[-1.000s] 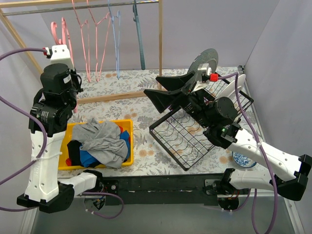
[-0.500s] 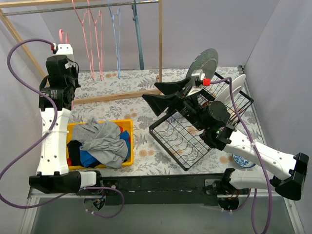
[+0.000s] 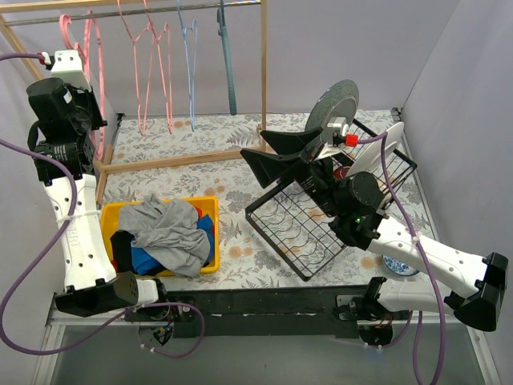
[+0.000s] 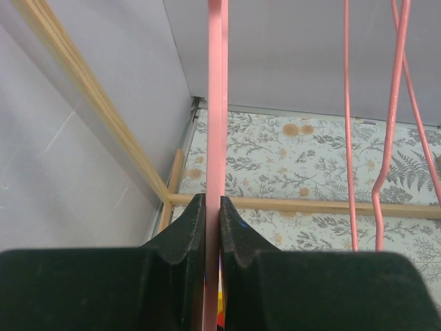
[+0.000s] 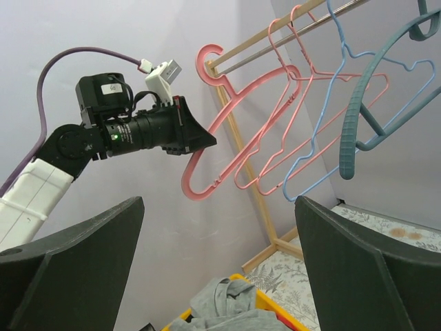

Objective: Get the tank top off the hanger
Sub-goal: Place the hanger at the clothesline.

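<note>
Left fingers [image 4: 213, 210] pinched on bare pink hanger [image 4: 217, 103] by rail [image 3: 160, 10] | right fingers [image 3: 252, 144] spread wide, empty, above desk [image 3: 232, 200] | tank top [image 3: 170, 233]: likely the grey garment in yellow bin [image 3: 160, 200] | risk: thin hanger twists in pinch, hook misses rail, drops.

Overhead and both wrist cameras share the pink hanger [image 4: 215, 138].

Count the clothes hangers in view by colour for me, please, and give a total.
Pink hangers: 3
Light blue hanger: 1
Teal hanger: 1
Total: 5
</note>
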You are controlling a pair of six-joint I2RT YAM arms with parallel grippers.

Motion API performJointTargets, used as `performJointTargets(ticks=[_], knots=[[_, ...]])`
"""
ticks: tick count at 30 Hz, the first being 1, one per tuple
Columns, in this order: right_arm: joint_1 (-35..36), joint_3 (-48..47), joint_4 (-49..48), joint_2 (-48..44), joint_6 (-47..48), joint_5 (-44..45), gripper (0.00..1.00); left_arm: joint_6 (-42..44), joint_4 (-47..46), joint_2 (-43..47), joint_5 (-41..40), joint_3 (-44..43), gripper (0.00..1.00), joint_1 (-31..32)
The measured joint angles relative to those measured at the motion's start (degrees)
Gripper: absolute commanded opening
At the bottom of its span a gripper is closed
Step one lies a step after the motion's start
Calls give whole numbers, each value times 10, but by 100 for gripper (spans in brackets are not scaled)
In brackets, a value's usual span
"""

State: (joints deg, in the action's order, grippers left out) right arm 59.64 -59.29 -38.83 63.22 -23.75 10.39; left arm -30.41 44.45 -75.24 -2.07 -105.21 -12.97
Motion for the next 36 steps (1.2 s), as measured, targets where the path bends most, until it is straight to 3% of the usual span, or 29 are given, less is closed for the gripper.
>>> performJointTargets(ticks=[9,25,36], knots=[[0,20,-15,-14,1,4,99,-16,-2,-57,68,-65,0,-23],[0,37,-50,-58,12,11,98,-43,-42,-129,83,-148,0,-23],[0,38,-52,-59,17,11,99,-59,-69,-102,76,-62,0,-24]])
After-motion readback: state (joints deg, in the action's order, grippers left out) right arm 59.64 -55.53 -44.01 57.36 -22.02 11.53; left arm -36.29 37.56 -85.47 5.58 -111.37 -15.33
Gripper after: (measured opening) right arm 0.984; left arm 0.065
